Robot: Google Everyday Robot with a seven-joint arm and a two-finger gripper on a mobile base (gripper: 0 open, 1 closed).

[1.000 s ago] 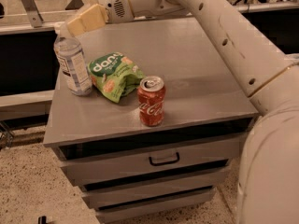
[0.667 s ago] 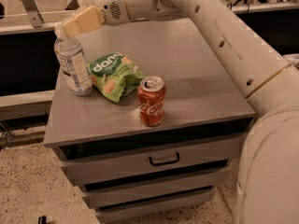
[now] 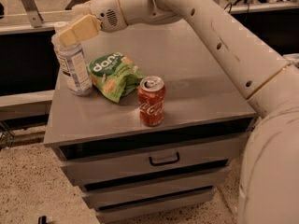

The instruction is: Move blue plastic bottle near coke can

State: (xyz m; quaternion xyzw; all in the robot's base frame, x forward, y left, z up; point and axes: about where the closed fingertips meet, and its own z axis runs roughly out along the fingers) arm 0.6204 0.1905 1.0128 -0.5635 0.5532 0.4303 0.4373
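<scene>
A: What's nearest?

B: The front of the grey bench (image 3: 196,92): flat, matte drawers (image 3: 145,161) stacked under its top. The upper one has a thin black handle (image 3: 164,160). It all stands on a speckled floor (image 3: 23,190).

A: And on top?

B: Near the front edge stands the coke can (image 3: 151,101), upright. It is a glossy red aluminium cylinder with white script and a silver lid. Just behind it to the left lies a crinkled green snack bag (image 3: 112,73), soft and puffy with white lettering, close to the can.

A: And the blue plastic bottle?

B: The blue plastic bottle (image 3: 74,69) stands upright at the far left of the bench, just beside the bag and apart from the can. Its clear, faintly bluish plastic is ribbed, with a white label (image 3: 70,64) and a white cap (image 3: 60,26).

A: Where's the pincer?

B: The pincer (image 3: 70,34) is at the bottle's neck, just under the cap. Its pale yellow pad covers the shoulder. It stands open, but I cannot tell exactly how wide or whether it grips the bottle.

A: And the arm?

B: The arm (image 3: 224,36) is smooth off-white tubing. It rises at the right, bends, and reaches leftward across the bench's far side, wrist tilted down toward the bottle.
</scene>
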